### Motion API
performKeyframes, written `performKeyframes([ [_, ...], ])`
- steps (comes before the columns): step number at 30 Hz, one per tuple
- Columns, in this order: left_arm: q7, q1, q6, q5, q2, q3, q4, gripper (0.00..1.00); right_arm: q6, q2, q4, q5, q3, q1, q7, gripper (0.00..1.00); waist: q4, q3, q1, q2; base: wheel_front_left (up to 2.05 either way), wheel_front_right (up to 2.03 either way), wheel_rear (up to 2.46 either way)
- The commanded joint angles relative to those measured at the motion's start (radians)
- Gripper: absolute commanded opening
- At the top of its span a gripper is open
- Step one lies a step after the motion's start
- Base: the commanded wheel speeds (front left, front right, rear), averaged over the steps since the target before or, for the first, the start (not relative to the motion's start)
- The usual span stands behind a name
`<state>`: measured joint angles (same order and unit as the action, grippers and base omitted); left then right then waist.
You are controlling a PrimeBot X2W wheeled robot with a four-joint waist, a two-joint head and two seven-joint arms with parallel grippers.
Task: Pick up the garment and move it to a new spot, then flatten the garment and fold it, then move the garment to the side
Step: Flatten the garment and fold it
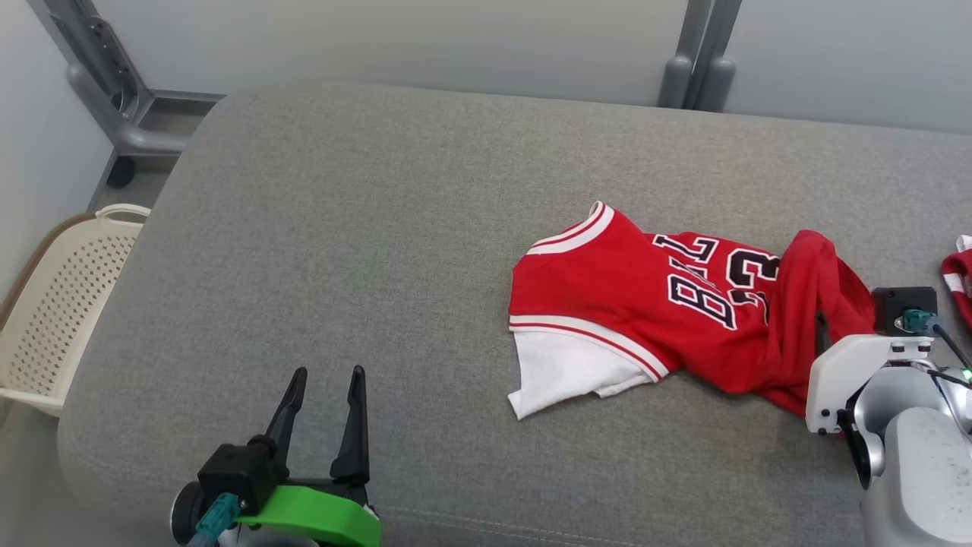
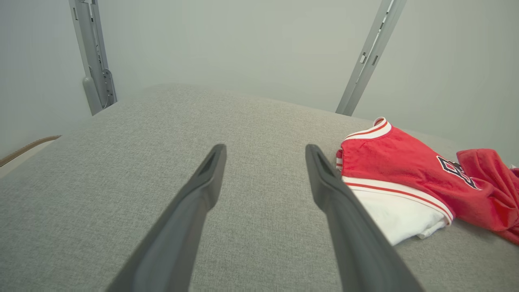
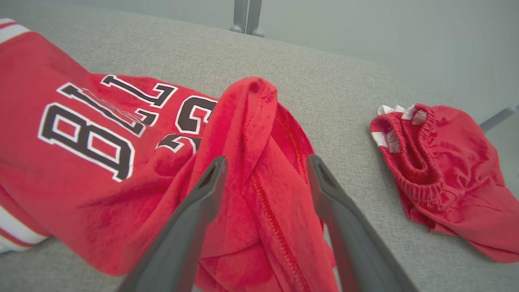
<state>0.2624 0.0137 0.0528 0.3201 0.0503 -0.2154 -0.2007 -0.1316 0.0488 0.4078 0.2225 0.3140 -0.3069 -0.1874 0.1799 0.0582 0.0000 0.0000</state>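
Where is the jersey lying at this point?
The jersey lies crumpled on the right half of the grey cushion, its bunched end just ahead of the open right gripper. A second red garment lies further right.

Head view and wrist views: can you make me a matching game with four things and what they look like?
Things:
1 jersey
2 basket
3 left gripper
4 shorts

Descriptions:
A open, over bare grey cushion
B red, elastic waistband
C cream, full of holes
D red, black lettering

Pairs: 1-D, 2-C, 3-A, 4-B
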Motion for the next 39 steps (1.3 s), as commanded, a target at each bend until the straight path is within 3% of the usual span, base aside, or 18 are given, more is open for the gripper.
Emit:
performKeyframes([
  [1, 0.003, 0.017, 0.001, 0.005, 0.001, -0.001, 0.000, 1.00, 0.002, 0.003, 0.009, 0.010, 0.005, -0.011, -0.004, 1.00, 0.016, 0.016, 0.0000, 0.0000, 0.00, 0.00, 0.00],
  [8, 0.003, 0.028, -0.004, 0.013, 0.001, -0.007, 0.003, 1.00, 0.002, 0.003, 0.076, 0.010, 0.033, -0.046, -0.011, 0.82, 0.034, 0.041, 0.0000, 0.0000, 0.00, 0.00, 0.00],
  [9, 0.003, 0.029, -0.005, 0.014, 0.001, -0.008, 0.004, 1.00, 0.002, 0.004, 0.086, 0.007, 0.035, -0.051, -0.005, 0.76, 0.035, 0.044, 0.0000, 0.0000, 0.00, 0.00, 0.00],
  [10, 0.003, 0.028, -0.006, 0.014, 0.001, -0.008, 0.005, 1.00, 0.002, 0.004, 0.096, 0.011, 0.038, -0.053, 0.000, 0.55, 0.035, 0.047, 0.0000, 0.0000, 0.00, 0.00, 0.00],
  [13, 0.003, 0.028, -0.006, 0.013, 0.001, -0.007, 0.006, 1.00, 0.002, 0.004, 0.124, 0.019, 0.045, -0.067, 0.016, 0.42, 0.034, 0.052, 0.0000, 0.0000, 0.00, 0.00, 0.00],
  [25, 0.003, 0.036, 0.002, 0.007, 0.001, -0.014, -0.001, 1.00, 0.002, 0.004, 0.213, 0.043, 0.087, -0.108, 0.078, 0.42, 0.030, 0.057, 0.0000, 0.0000, 0.00, 0.00, 0.00],
  [27, 0.003, 0.035, 0.004, 0.004, 0.001, -0.014, -0.001, 1.00, 0.002, 0.004, 0.224, 0.045, 0.091, -0.116, 0.087, 0.38, 0.032, 0.059, 0.0000, 0.0000, 0.00, 0.00, 0.00],
  [29, 0.003, 0.036, 0.005, 0.003, 0.001, -0.015, -0.001, 1.00, 0.002, 0.003, 0.238, 0.048, 0.095, -0.123, 0.095, 0.27, 0.033, 0.062, 0.0000, 0.0000, 0.00, 0.00, 0.00],
  [31, 0.003, 0.037, 0.006, 0.002, 0.001, -0.015, -0.002, 1.00, 0.002, 0.004, 0.249, 0.049, 0.100, -0.131, 0.106, 0.07, 0.035, 0.064, 0.0000, 0.0000, 0.00, 0.00, 0.00],
  [32, 0.003, 0.037, 0.006, 0.002, 0.001, -0.015, -0.002, 1.00, 0.002, 0.004, 0.249, 0.049, 0.100, -0.131, 0.106, 0.07, 0.035, 0.064, 0.0000, 0.0000, 0.00, 0.00, 0.00],
  [33, 0.003, 0.039, 0.005, 0.003, 0.001, -0.013, -0.001, 1.00, 0.002, 0.004, 0.257, 0.050, 0.105, -0.139, 0.120, 0.00, 0.036, 0.066, 0.0000, 0.0000, 0.00, 0.00, 0.00],
  [39, 0.003, 0.034, -0.002, 0.009, 0.001, -0.007, -0.003, 1.00, 0.002, 0.004, 0.245, -0.005, 0.078, -0.130, 0.137, 0.00, 0.029, 0.058, 0.0000, 0.0000, 0.00, 0.00, 0.00],
])
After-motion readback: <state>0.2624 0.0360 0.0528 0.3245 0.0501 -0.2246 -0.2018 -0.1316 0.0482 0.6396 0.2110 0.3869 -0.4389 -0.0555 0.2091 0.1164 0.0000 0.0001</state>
